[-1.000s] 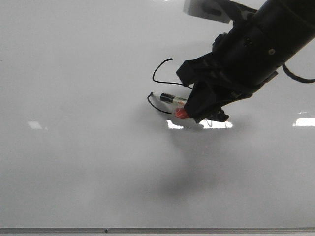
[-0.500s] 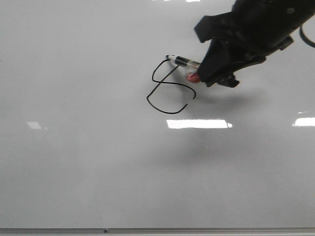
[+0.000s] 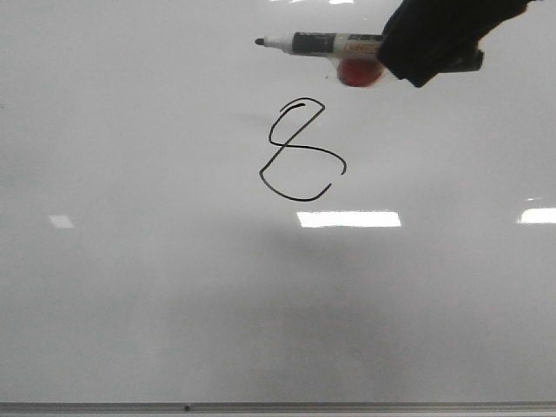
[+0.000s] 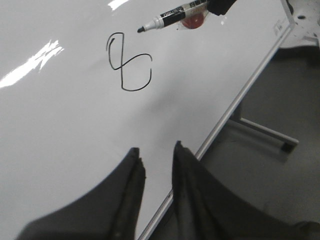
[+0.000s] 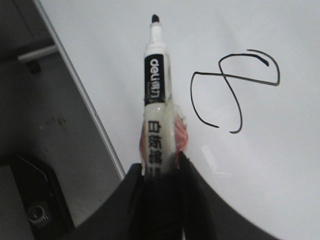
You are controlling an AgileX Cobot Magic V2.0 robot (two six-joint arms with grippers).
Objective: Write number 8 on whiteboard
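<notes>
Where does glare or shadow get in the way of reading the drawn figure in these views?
Front view: bright reflections on the whiteboard lie below the number 8, not across it; a faint shadow sits lower. Left wrist view: a glare streak beside the figure. Right wrist view: strokes crisp, marker sharp.

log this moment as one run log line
stage: marker lifted off whiteboard | number 8 drawn, lower loop open | right tool shut on marker | left tool opening, nothing held

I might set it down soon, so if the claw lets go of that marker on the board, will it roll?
Probably: the marker looks like a round, stiff barrel, and the whiteboard is glossy. The red lump on it might check rolling.
</notes>
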